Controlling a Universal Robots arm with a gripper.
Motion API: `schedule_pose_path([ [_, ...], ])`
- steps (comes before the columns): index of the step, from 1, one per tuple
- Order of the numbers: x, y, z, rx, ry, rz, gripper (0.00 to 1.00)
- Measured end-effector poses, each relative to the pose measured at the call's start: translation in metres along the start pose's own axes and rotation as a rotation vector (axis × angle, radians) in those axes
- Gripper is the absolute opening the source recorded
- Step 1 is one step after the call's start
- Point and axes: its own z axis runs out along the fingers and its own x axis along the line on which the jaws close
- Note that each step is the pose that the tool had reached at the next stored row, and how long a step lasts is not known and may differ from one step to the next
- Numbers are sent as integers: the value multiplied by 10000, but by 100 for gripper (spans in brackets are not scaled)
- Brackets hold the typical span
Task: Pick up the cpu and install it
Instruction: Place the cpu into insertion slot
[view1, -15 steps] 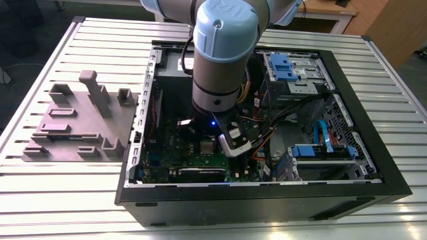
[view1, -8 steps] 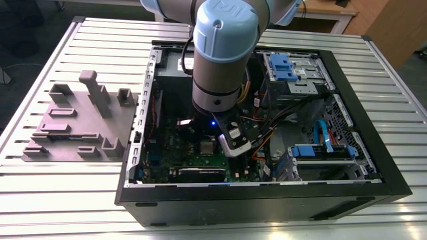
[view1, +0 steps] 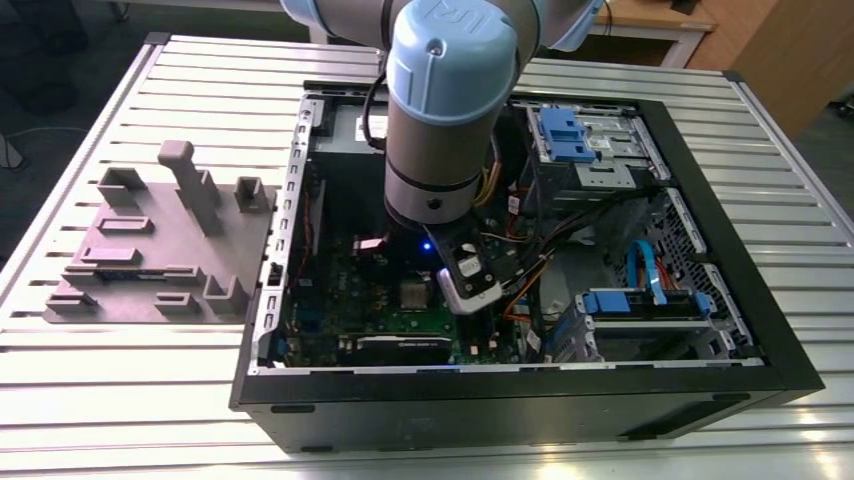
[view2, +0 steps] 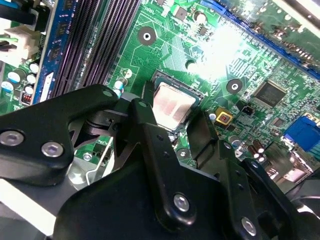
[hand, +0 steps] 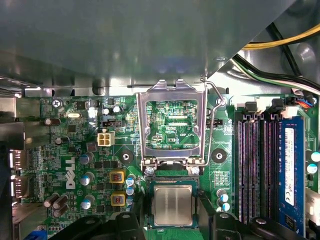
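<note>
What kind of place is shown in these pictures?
Probably a robotics lab or workshop bench for computer assembly: a robot arm reaches into an open computer case lying on a slatted metal table, with a grey parts fixture beside it.

Arm stands near vertical in the exterior view, wrist pointed straight down. Gripper sits low in the first wrist view, its black fingers spread apart, not pressed together.

The cpu lies on the motherboard, inside the computer case.
</note>
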Motion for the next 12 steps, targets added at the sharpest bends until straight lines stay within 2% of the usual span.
schedule_pose_path([
  [9, 2, -1, -94, 1, 8, 0, 54],
  [10, 2, -1, -104, 1, 10, 0, 52],
  [11, 2, -1, -115, 2, 13, 0, 46],
  [12, 2, -1, -123, 1, 15, 0, 46],
])
